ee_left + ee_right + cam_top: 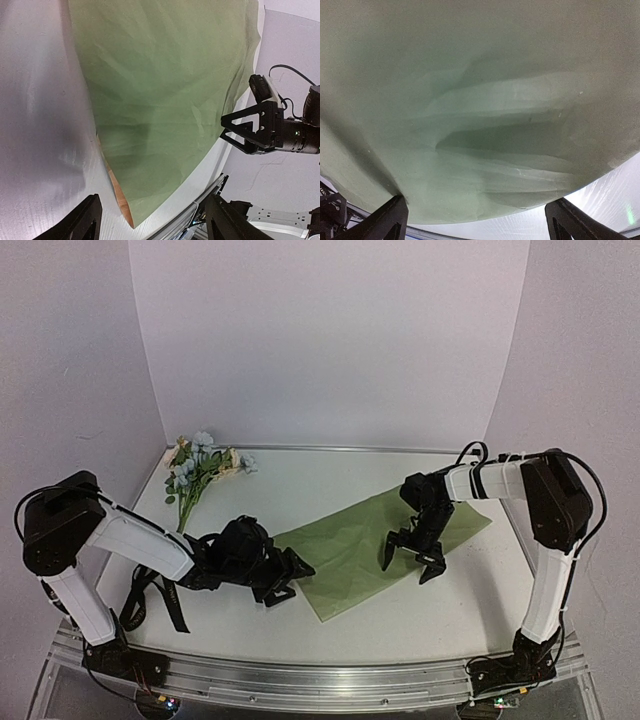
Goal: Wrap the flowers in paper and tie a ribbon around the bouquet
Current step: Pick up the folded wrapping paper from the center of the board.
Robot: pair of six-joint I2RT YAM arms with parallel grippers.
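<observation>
A thin olive-green paper sheet (pixel 370 540) lies flat, centre-right on the white bench (pixel 430 625). The pale cream-and-blue flowers (pixel 200 468) lie far left, well apart. The jaws of the left arm (pixel 140 540) stand open and empty at the sheet's left edge. The jaws of the right arm (pixel 545 540) rest wide open on it, holding nothing.

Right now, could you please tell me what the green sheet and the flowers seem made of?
Green sheet: likely thin matte paper; it shows soft creases and a tan underside at one edge. Flowers: too small to tell real from artificial.
</observation>
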